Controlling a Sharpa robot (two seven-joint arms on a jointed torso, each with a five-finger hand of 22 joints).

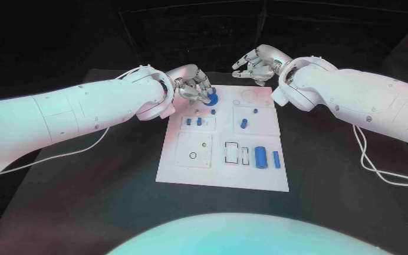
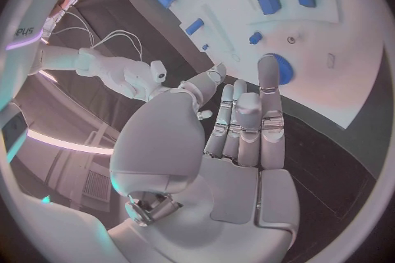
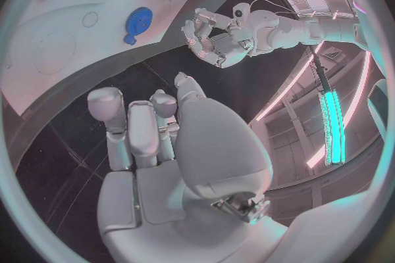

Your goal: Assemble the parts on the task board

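Observation:
The white task board (image 1: pixel 223 175) lies in the middle of the black table. A blue gear (image 1: pixel 213 97) sits at its far left corner. My left hand (image 1: pixel 191 88) hovers at that corner; in the left wrist view its fingers (image 2: pixel 270 89) are stretched out side by side, one tip at the blue gear (image 2: pixel 285 70), holding nothing. My right hand (image 1: pixel 257 66) hangs past the board's far edge with loosely bent, spread fingers and nothing in them. Two long blue cylinders (image 1: pixel 261 157) lie at the near right. Small blue parts (image 1: pixel 243 123) stand mid-board.
The right wrist view shows my right hand (image 3: pixel 148 138) over bare black table beside the task board (image 3: pixel 74 20), with the left hand (image 3: pixel 212 39) beyond the blue gear (image 3: pixel 140 18). White cables (image 1: pixel 374 160) trail on the table at both sides.

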